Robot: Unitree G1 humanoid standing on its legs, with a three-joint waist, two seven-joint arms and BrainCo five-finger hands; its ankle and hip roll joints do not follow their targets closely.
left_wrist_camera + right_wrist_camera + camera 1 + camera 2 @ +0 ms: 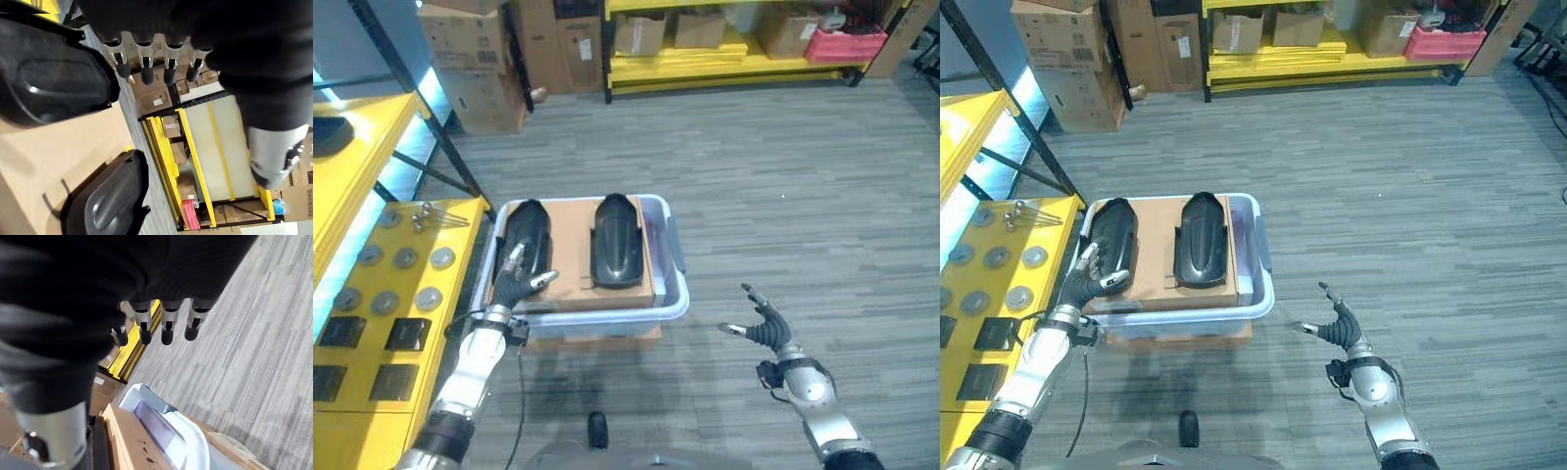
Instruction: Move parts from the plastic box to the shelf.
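Left wrist view is showing the left hand (156,63) hovering with its fingers straight and spread, holding nothing, just above the near end of the left black part (49,78). From the head camera, that hand (517,284) is reaching over the near rim of the plastic box (671,294), fingertips close to the part's lower end but, as far as can be judged, not closing on it. The right hand (1337,328) is moving over the bare floor to the right of the box, fingers loosely splayed and empty.

Both parts, the left one (1108,240) and the right black part (1202,240), are lying side by side on a cardboard sheet (1156,284) inside the box, long axes pointing away from the robot. The yellow shelf (401,323) is standing just to the left of the box, carrying round metal discs (406,258) and dark square pieces (408,333).

Each part is looking like a moulded shell: probably light, stiff and smooth, so likely slippery on its domed top. Taking hold across the narrower near end, thumb under one edge and fingers over the other, seems safer than pinching the crown.
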